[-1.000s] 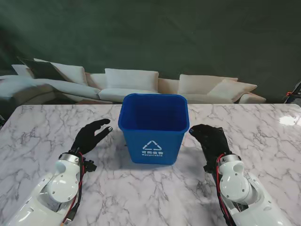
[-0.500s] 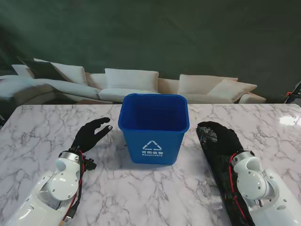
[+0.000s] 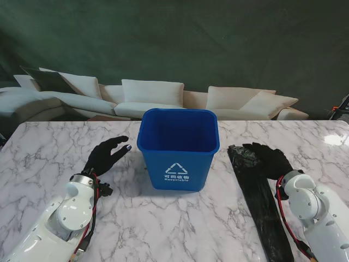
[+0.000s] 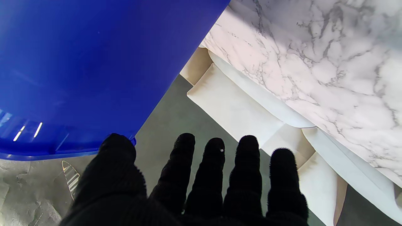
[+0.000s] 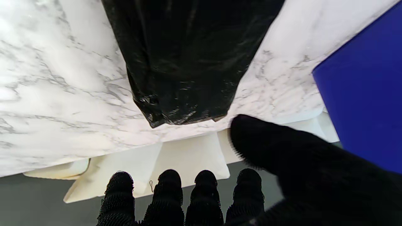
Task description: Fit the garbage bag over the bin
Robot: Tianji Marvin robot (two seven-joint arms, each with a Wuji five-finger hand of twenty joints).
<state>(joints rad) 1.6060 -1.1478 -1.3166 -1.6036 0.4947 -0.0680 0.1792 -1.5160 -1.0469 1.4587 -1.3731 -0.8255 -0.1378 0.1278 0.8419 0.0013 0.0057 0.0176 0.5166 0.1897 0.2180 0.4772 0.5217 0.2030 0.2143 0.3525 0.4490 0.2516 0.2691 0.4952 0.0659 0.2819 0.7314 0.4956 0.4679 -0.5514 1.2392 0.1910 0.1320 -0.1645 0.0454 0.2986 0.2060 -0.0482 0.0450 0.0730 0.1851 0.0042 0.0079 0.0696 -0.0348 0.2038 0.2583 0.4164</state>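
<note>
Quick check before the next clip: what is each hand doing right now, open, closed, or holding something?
Left hand: open, empty, beside the blue plastic bin.
Right hand: open, fingers spread above the far end of the long black garbage bag, not gripping it.

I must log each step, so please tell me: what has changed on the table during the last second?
The right hand moved to the robot's right and uncovered the folded black garbage bag, which lies flat on the marble table; the open hand holds nothing. The left hand, also open, and the blue bin stayed put.
</note>
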